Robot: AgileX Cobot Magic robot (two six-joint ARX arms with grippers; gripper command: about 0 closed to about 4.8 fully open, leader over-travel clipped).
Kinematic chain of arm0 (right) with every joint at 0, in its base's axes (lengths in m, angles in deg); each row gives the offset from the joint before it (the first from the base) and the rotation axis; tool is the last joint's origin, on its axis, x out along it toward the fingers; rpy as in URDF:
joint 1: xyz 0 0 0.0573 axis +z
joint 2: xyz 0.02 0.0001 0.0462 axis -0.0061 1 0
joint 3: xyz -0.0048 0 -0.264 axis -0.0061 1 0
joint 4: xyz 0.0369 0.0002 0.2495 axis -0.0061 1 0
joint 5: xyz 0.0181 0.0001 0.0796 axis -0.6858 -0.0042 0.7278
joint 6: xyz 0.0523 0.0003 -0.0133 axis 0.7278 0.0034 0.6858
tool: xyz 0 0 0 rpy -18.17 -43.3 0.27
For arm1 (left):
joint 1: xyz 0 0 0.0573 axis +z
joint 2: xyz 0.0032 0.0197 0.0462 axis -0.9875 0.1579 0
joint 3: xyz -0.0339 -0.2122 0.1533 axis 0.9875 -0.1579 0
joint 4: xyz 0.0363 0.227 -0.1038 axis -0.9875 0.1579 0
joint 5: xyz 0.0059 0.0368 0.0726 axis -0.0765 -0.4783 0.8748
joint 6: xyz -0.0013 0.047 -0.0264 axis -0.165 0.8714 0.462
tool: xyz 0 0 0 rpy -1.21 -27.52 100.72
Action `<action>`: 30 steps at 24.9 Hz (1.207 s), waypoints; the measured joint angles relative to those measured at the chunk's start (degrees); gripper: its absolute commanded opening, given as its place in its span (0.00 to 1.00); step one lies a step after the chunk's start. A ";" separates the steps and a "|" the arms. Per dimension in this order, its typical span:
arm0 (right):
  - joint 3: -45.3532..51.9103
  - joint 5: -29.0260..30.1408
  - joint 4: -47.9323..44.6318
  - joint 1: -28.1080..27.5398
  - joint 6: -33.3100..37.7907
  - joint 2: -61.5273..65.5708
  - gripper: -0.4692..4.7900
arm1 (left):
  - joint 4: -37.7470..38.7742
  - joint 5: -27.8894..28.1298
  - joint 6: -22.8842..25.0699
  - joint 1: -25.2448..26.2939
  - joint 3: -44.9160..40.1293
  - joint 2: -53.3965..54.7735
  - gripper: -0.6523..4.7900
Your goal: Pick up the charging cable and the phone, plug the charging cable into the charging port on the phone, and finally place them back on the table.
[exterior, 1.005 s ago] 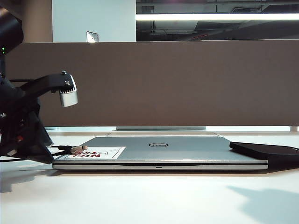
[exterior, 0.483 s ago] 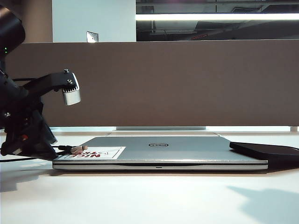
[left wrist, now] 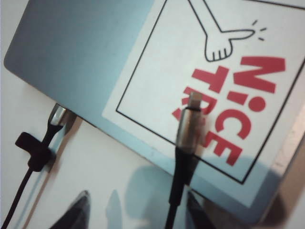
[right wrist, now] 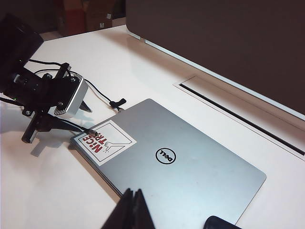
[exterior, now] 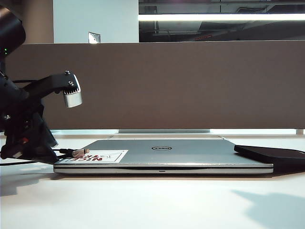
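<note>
The charging cable's silvery-beige plug (left wrist: 190, 121) lies on the laptop's red-and-white sticker (left wrist: 248, 90), and its black cord runs back between my left gripper's fingers, close to one finger (left wrist: 196, 212). My left gripper (left wrist: 136, 213) is open and low over the table (exterior: 152, 200) at the laptop's left corner, just short of the plug (exterior: 80, 152). It holds nothing. The phone (exterior: 269, 153), a flat black slab, rests at the laptop's right end. My right gripper (right wrist: 135, 202) hangs shut and empty above the laptop's near edge, with the phone's corner (right wrist: 221, 223) beside it.
The closed silver Dell laptop (exterior: 162, 155) fills the middle of the table. A second thin black cable (left wrist: 40, 148) with a black tie lies beside the laptop's left corner. A grey-brown partition (exterior: 181, 86) stands behind the table.
</note>
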 measured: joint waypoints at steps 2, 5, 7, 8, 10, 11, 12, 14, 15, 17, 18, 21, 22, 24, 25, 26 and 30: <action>0.00 0.00 0.00 -0.02 0.00 0.00 0.08 | 0.00 0.00 0.00 0.00 0.00 0.00 0.57; 0.00 0.00 0.00 -0.02 0.00 0.00 0.08 | 0.00 0.00 0.00 0.00 0.00 0.00 0.57; 0.00 0.00 0.00 -0.02 0.00 0.00 0.08 | 0.00 0.00 0.00 0.00 0.00 0.00 0.57; 0.00 0.00 0.00 -0.02 0.00 0.00 0.08 | -0.02 0.00 0.00 0.00 0.00 0.09 0.57; 0.00 0.00 0.00 -0.02 0.00 0.00 0.08 | -0.39 0.00 0.00 0.00 0.00 1.18 0.57; 0.00 0.00 0.00 -0.02 0.00 0.00 0.08 | -0.28 0.00 0.00 -0.02 -0.02 2.01 0.57; 0.00 0.00 0.00 -0.02 -0.02 0.00 0.08 | -0.35 0.00 0.00 -0.24 -0.02 2.29 0.57; 0.00 0.00 0.00 -0.02 0.00 0.02 0.08 | -0.50 0.09 0.02 -0.70 -0.02 2.25 0.57; 0.00 0.00 -0.02 -0.02 -0.02 0.00 0.08 | -0.50 0.33 0.04 -0.81 -0.02 2.27 0.57; 0.00 0.00 -0.04 -0.02 -0.02 0.02 0.08 | -0.68 0.39 0.04 -1.01 -0.02 2.27 0.57; 0.00 0.00 -0.04 -0.02 0.00 0.00 0.08 | -0.74 0.52 0.04 -1.16 -0.02 2.27 0.57; 0.00 0.00 -0.04 -0.02 0.00 0.00 0.08 | -0.92 0.90 0.07 -1.46 -0.04 2.27 0.54; 0.00 0.00 -0.04 -0.02 0.00 0.00 0.08 | -1.05 0.98 0.07 -1.53 -0.09 2.27 0.50; 0.00 0.00 -0.09 -0.02 0.00 0.00 0.08 | -1.25 1.25 0.09 -1.84 -0.15 2.27 0.31; 0.00 0.00 -0.13 -0.02 0.00 0.00 0.08 | -1.64 0.98 0.07 -1.88 -0.20 2.27 0.22; 0.00 0.00 -0.15 -0.02 0.00 0.00 0.08 | -2.08 0.72 0.04 -1.97 -0.20 2.27 0.13; 0.00 0.00 -1.03 -0.02 0.00 0.00 0.08 | -2.49 0.42 0.04 -2.08 -0.17 2.27 0.11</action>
